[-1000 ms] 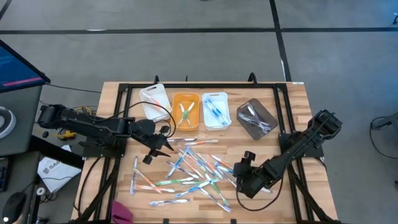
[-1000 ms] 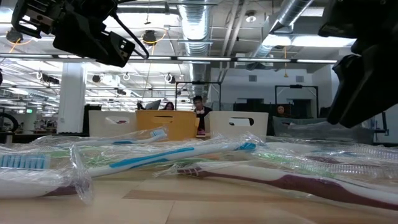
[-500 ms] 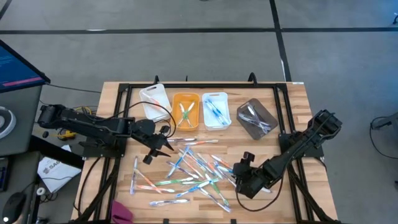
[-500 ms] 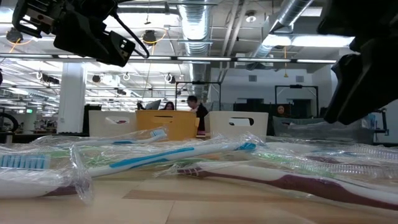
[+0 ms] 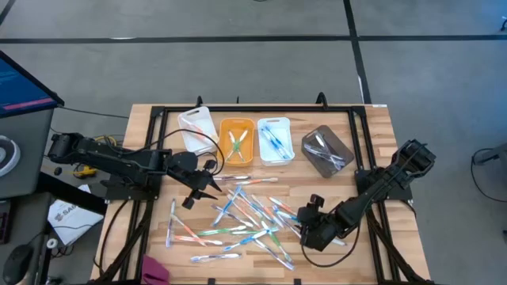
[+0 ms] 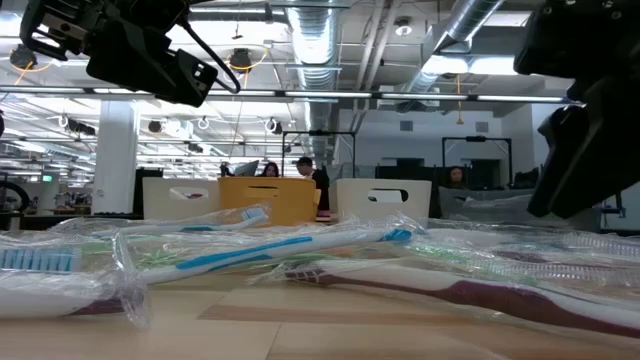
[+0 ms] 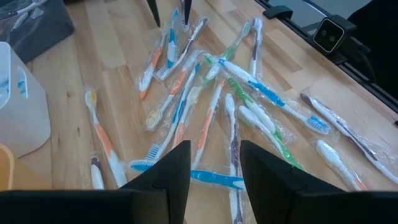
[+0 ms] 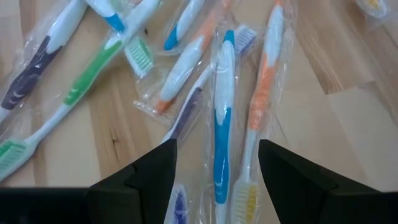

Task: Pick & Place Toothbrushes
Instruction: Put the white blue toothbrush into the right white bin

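Since a second ago we see almost nothing shifted: the right gripper (image 5: 303, 235) has crept only slightly at the right edge of the pile, and a person behind the table has stepped a little leftward in the low view.

The toothbrushes (image 5: 245, 218) lie scattered in clear wrappers across the middle of the table (image 5: 372, 142), crossing and overlapping one another. A few already sit in the orange bin (image 5: 236, 140) and the light blue bin (image 5: 275, 139) at the far edge.

We judge them light and stiff, but the loose film will be slippery, so the thick handle is the place to pinch. In the right wrist view a blue-and-white brush (image 8: 223, 118) lies between the spread fingers (image 8: 292, 171), beside an orange one (image 8: 263, 93); nothing is gripped.

The left gripper (image 5: 198, 187) hovers at the pile's left edge, likewise parted and empty.
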{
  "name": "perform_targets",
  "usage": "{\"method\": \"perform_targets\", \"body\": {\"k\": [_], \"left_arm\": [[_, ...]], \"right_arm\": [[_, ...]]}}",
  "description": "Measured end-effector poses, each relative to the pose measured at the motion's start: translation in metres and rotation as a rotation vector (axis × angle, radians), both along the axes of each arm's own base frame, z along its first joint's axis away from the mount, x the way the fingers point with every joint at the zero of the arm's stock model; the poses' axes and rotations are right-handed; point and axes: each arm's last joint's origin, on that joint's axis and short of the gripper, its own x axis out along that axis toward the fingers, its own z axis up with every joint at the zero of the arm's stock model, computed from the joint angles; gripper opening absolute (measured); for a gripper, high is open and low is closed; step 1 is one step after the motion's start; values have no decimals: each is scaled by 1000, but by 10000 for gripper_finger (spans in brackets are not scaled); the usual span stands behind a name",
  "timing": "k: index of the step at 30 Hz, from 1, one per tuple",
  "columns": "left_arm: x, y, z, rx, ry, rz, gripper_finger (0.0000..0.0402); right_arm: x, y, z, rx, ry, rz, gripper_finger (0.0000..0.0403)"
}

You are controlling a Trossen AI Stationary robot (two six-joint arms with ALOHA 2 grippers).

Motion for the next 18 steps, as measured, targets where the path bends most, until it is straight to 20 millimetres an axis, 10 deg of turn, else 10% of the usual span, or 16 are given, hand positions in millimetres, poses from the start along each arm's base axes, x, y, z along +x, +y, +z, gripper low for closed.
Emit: {"method": "perform_targets", "body": {"k": [18], "left_arm": [[0, 0, 0, -1, -5, 0, 131]], "right_arm": [[10, -1, -38, -65, 94, -19, 221]]}}
